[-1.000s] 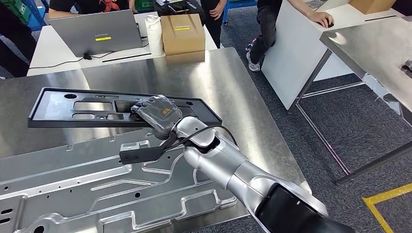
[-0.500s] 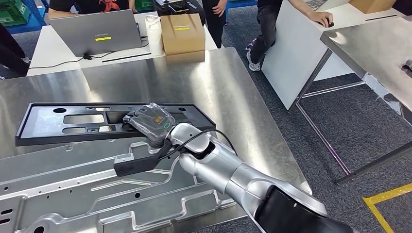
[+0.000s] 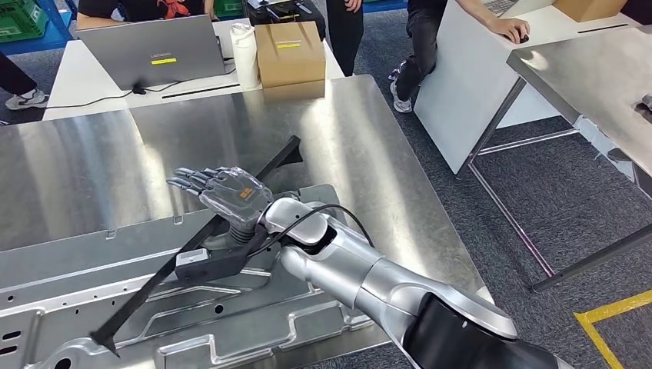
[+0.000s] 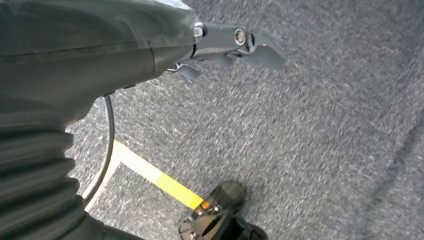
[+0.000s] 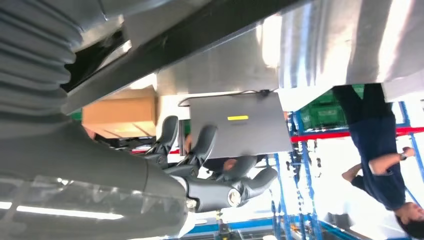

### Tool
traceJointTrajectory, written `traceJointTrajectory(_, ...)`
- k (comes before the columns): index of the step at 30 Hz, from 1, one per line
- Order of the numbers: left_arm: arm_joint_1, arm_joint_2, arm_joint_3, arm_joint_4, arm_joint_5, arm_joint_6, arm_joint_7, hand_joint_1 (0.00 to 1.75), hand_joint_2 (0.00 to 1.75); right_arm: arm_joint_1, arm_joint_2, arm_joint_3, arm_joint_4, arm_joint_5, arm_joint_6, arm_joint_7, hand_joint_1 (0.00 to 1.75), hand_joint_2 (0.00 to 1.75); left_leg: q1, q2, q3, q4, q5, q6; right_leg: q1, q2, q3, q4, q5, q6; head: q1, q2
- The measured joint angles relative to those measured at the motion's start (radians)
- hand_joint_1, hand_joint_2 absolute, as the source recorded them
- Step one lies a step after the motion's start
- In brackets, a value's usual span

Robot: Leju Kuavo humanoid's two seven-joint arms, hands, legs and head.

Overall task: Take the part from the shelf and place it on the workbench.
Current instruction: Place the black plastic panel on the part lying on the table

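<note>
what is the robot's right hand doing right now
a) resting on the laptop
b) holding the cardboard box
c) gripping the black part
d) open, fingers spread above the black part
c: in the head view the right hand is gripping the black part, which is held edge-on across the metal panel.

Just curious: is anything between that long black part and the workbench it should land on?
Yes. A large stamped metal panel lies on the workbench under the tilted black part, whose lower end is over the panel.
</note>
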Motion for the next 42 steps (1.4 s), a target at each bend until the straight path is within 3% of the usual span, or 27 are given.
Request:
traceJointTrajectory(4, 0.000, 0.000, -0.001, 0.000, 0.017, -0.020, 0.027, 0.00, 0.00, -0.001, 0.000, 0.015, 0.000, -0.024, 0.008, 0.003, 0.00, 0.00, 0.000, 0.000, 0.000, 0.000, 0.000, 0.000, 0.000, 0.000, 0.000, 0.000, 0.000, 0.000, 0.000, 0.000)
traceJointTrajectory(6, 0.000, 0.000, 0.001, 0.000, 0.033, -0.027, 0.035, 0.00, 0.00, -0.001, 0.000, 0.017, -0.004, -0.080, 0.056, 0.014, 0.00, 0.00, 0.000, 0.000, 0.000, 0.000, 0.000, 0.000, 0.000, 0.000, 0.000, 0.000, 0.000, 0.000, 0.000, 0.000)
traceJointTrajectory(9, 0.001, 0.000, 0.005, 0.000, 0.060, -0.032, 0.037, 0.00, 0.00, -0.007, 0.000, 0.017, -0.031, -0.269, 0.203, 0.056, 0.00, 0.00, 0.000, 0.000, 0.000, 0.000, 0.000, 0.000, 0.000, 0.000, 0.000, 0.000, 0.000, 0.000, 0.000, 0.000)
traceJointTrajectory(12, 0.002, 0.000, 0.009, 0.000, 0.080, -0.032, 0.034, 0.00, 0.00, -0.036, 0.001, 0.026, -0.072, -0.454, 0.280, 0.093, 0.00, 0.00, 0.000, 0.001, 0.000, 0.000, 0.000, 0.000, 0.000, 0.000, 0.000, 0.000, 0.001, 0.001, 0.000, 0.000)
traceJointTrajectory(18, 0.003, 0.002, 0.017, 0.000, 0.112, -0.033, 0.032, 0.00, 0.00, -0.099, 0.003, 0.078, -0.164, -0.642, 0.312, 0.169, 0.00, 0.00, 0.001, 0.001, 0.000, 0.000, 0.000, 0.000, 0.001, 0.000, -0.001, 0.000, 0.000, 0.000, 0.000, 0.000)
traceJointTrajectory(26, 0.002, 0.006, 0.029, -0.002, 0.136, -0.033, 0.031, 0.00, 0.00, -0.188, 0.004, 0.146, -0.274, -0.754, 0.341, 0.277, 0.00, 0.00, 0.002, 0.001, 0.000, 0.000, -0.001, -0.001, 0.001, 0.000, -0.001, 0.000, -0.001, -0.001, 0.000, 0.000)
traceJointTrajectory(33, 0.001, 0.006, 0.033, -0.002, 0.143, -0.032, 0.029, 0.00, 0.00, -0.241, 0.002, 0.169, -0.276, -0.781, 0.313, 0.284, 0.00, 0.00, 0.002, 0.001, 0.000, 0.000, -0.001, -0.001, 0.002, 0.000, -0.001, 0.000, 0.000, 0.000, 0.000, 0.000)
traceJointTrajectory(38, 0.003, 0.007, 0.034, -0.002, 0.150, -0.032, 0.030, 0.00, 0.00, -0.274, 0.004, 0.198, -0.281, -0.639, 0.172, 0.254, 0.00, 0.00, 0.002, 0.003, 0.008, -0.013, 0.002, 0.012, 0.001, 0.000, 0.005, -0.005, 0.003, 0.011, -0.002, 0.000)
traceJointTrajectory(40, 0.003, 0.007, 0.036, -0.002, 0.152, -0.032, 0.033, 0.00, 0.00, -0.286, 0.005, 0.210, -0.294, -0.532, 0.101, 0.249, 0.00, 0.00, 0.013, 0.007, 0.016, -0.029, 0.011, 0.015, 0.000, 0.000, -0.012, 0.036, -0.029, 0.016, 0.000, 0.000)
traceJointTrajectory(42, 0.001, 0.008, 0.038, -0.003, 0.152, -0.032, 0.034, 0.00, 0.00, -0.288, 0.004, 0.218, -0.311, -0.432, 0.061, 0.248, 0.00, 0.00, 0.018, 0.008, 0.015, -0.032, 0.015, 0.014, -0.007, 0.000, -0.061, 0.139, -0.094, 0.021, 0.006, 0.000)
